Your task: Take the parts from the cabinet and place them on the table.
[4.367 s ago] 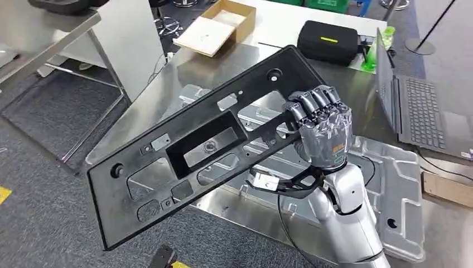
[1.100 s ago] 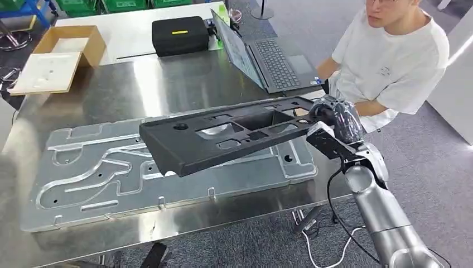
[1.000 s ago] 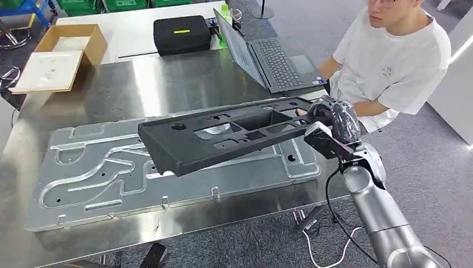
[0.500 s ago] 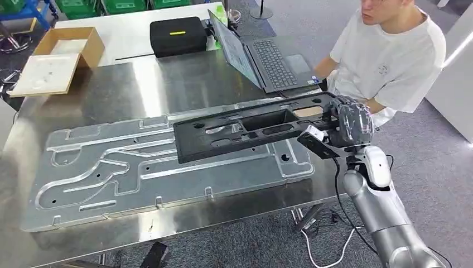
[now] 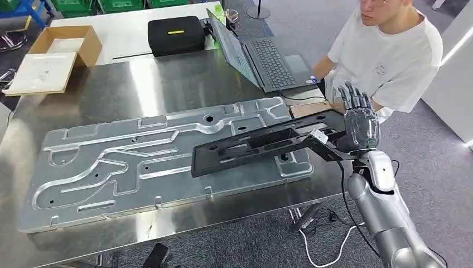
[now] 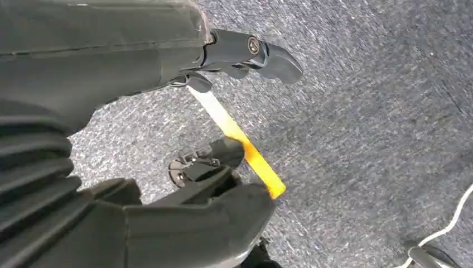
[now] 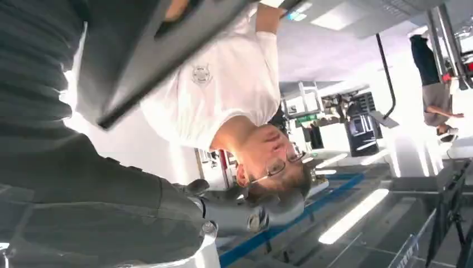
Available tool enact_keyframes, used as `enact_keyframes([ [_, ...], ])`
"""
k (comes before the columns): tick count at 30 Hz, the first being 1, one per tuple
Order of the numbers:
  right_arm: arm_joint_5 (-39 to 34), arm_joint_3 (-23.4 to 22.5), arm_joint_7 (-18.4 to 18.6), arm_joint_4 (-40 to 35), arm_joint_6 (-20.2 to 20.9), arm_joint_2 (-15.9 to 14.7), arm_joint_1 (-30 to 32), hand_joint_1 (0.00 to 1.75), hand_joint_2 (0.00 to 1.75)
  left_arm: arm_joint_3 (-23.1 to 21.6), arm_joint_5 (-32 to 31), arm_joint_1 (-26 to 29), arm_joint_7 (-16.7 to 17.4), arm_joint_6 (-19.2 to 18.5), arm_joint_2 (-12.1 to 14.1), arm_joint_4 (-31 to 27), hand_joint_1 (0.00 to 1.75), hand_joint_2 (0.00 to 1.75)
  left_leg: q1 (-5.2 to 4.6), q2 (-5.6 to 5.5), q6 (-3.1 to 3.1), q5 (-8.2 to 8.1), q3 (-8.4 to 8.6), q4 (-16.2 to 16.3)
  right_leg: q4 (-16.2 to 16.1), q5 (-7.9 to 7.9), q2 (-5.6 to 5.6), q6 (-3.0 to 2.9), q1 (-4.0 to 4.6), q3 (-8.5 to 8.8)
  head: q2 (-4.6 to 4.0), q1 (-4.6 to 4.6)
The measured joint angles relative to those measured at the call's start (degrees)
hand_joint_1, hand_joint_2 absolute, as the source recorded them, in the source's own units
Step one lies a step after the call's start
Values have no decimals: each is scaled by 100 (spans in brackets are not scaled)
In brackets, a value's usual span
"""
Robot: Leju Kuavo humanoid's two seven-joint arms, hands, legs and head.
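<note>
A long black plastic panel (image 5: 251, 148) with several cutouts lies slanted across the right end of a large aluminium plate (image 5: 111, 167) on the steel table (image 5: 167, 84). Its left end is down on the plate. Its right end reaches my right hand (image 5: 360, 125) near the table's right edge. That hand's fingers (image 5: 352, 96) point upward, spread apart, off the panel. The panel's dark edge (image 7: 167, 50) crosses the right wrist view, with the thumb (image 7: 245, 215) stretched out away from it. My left hand (image 6: 167, 218) hangs over grey carpet and holds nothing.
A person in a white shirt (image 5: 390, 50) sits at the table's right corner, close behind my right hand. An open laptop (image 5: 262, 56), a black case (image 5: 175, 34) and a cardboard box (image 5: 56, 53) stand at the back. Cables lie on the floor (image 5: 329, 245).
The panel has come down and to the right, from held above the plate to lying on it. My right hand's fingers have opened off it and now point up.
</note>
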Motion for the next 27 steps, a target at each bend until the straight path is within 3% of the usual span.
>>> enact_keyframes([
  [1,2,-35,0,4,0,-2,10,0,175,-2,0,-10,0,2,-2,0,0,0,18,8,30,35,21,-47,72,-64,-17,28,-21,-11,0,0],
  [2,2,-68,4,9,0,-4,5,0,175,-2,0,-17,0,2,-11,0,0,0,19,9,50,44,21,-57,274,-225,-24,59,-29,-106,0,4],
  [4,-13,-105,20,24,7,-11,32,0,175,-2,0,-14,2,2,-11,0,0,0,18,13,64,47,17,-55,1151,-661,-24,120,-49,-510,0,2],
  [5,-37,-126,20,41,9,-11,72,0,175,-2,0,-5,7,2,-11,0,0,0,18,13,66,45,16,-52,1520,-779,-24,145,-60,-691,0,2],
  [6,-50,-153,20,57,9,-11,112,0,175,-2,0,4,11,2,-11,0,0,0,20,12,65,44,16,-48,1688,-766,-25,159,-77,-780,0,2],
  [7,-57,-177,20,72,9,-13,123,0,175,-2,2,9,11,2,-11,0,0,0,22,11,59,39,16,-40,1561,-631,-26,171,-98,-730,0,2],
  [8,-59,-186,20,81,9,-13,122,0,175,-2,0,10,11,2,-11,0,0,0,27,11,47,30,17,-27,1221,-412,-30,179,-116,-559,0,0],
  [10,-96,-205,20,81,13,-13,117,0,175,-2,0,2,11,2,-13,0,0,0,35,9,2,0,19,9,243,15,-65,192,-145,-49,0,2],
  [11,-199,-223,15,87,61,-13,105,0,175,-2,2,-1,11,2,-11,0,0,0,-2,5,-38,-17,-3,31,53,-89,-60,166,-103,33,0,4],
  [12,-411,-247,-13,92,200,-13,103,0,175,-2,15,2,11,4,-11,0,0,0,-6,-2,-66,-16,-10,41,34,-45,-36,88,-90,19,0,-4],
  [13,-734,-284,-26,109,420,-13,101,0,175,-2,26,4,11,9,-11,0,0,0,-1,1,-96,-8,-6,25,43,-52,-35,61,-79,11,0,0],
  [16,-2134,-472,34,329,1560,-9,-33,0,175,-2,68,21,11,9,-7,0,0,0,18,3,-193,-61,-26,58,-6,-5,-42,-70,-106,21,0,-2],
  [17,-2583,-538,85,484,1953,-20,-147,0,175,-2,68,20,11,9,-4,0,0,0,19,3,-204,-220,-102,263,-11,-1,-35,-104,-99,18,0,-2],
  [18,-3003,-608,147,698,2307,-53,-277,0,175,-2,66,17,15,9,0,0,0,0,24,1,-205,-438,-265,625,-11,2,-38,-148,-91,11,0,-2],
  [19,-3350,-691,175,965,2534,-107,-389,0,175,-2,63,20,26,9,4,0,0,0,24,0,-207,-675,-492,1125,-10,1,-43,-155,-75,10,0,-2],
  [20,-3564,-773,160,1186,2527,-166,-448,0,175,-2,63,29,41,9,7,0,0,0,24,1,-211,-835,-691,1545,-6,0,-57,-158,-56,6,0,-2],
  [21,-3683,-846,122,1358,2476,-212,-499,0,175,-2,63,48,59,15,7,0,0,0,25,2,-207,-874,-814,1804,-2,-2,-67,-160,-39,5,0,-2],
  [22,-3797,-916,76,1513,2450,-241,-540,0,175,-2,63,68,74,20,7,0,0,0,24,2,-194,-790,-799,1776,0,-3,-68,-162,-29,9,0,0],
  [23,-3917,-1006,35,1666,2441,-256,-582,0,175,-2,61,83,79,24,7,0,0,0,23,2,-174,-587,-663,1495,8,-4,-64,-163,-22,11,0,-2],
  [25,-4004,-1128,-20,1852,2441,-260,-656,0,175,-2,61,76,79,31,13,0,0,0,5,-5,-90,-79,-157,477,26,-8,-39,-158,-7,22,0,-2],
  [26,-4026,-1161,-28,1917,2441,-262,-665,0,0,-2,61,68,79,33,24,0,0,0,-14,-7,-34,-82,-15,148,28,-10,-37,-153,-12,17,0,0],
  [27,-4041,-1189,-35,1987,2441,-282,-691,0,0,-4,61,57,79,33,39,0,0,0,-23,-3,-47,-89,37,63,45,-8,-25,-114,20,-5,0,0],
])
